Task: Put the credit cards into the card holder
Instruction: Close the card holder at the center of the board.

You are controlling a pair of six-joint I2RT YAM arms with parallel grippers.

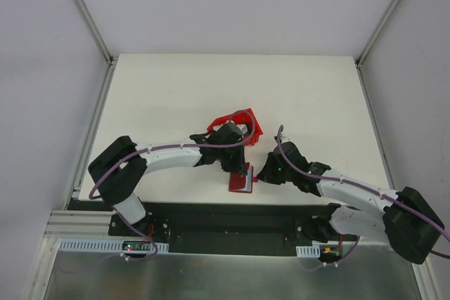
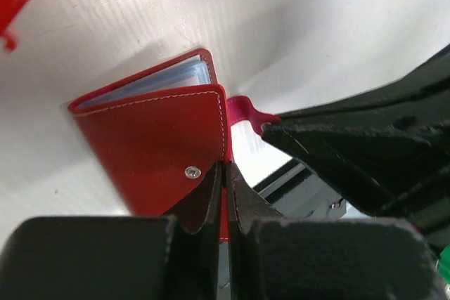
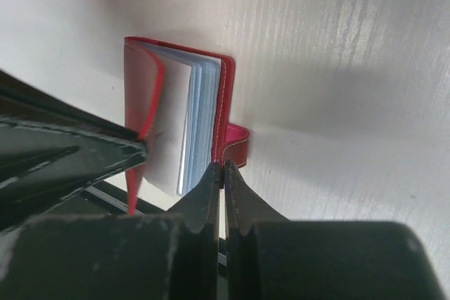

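The card holder (image 1: 241, 180), beside the red bin (image 1: 254, 130), is clamped: left gripper (image 2: 225, 173) pinches its front cover, right gripper (image 3: 219, 172) its strap.

The card holder (image 2: 151, 145) looks like smooth red leather with a soft sheen, pale stitching and a shiny metal stud (image 2: 191, 171). Its pockets (image 3: 200, 103) are pale, glossy plastic. The desk (image 3: 337, 47) is matt white, finely ridged.
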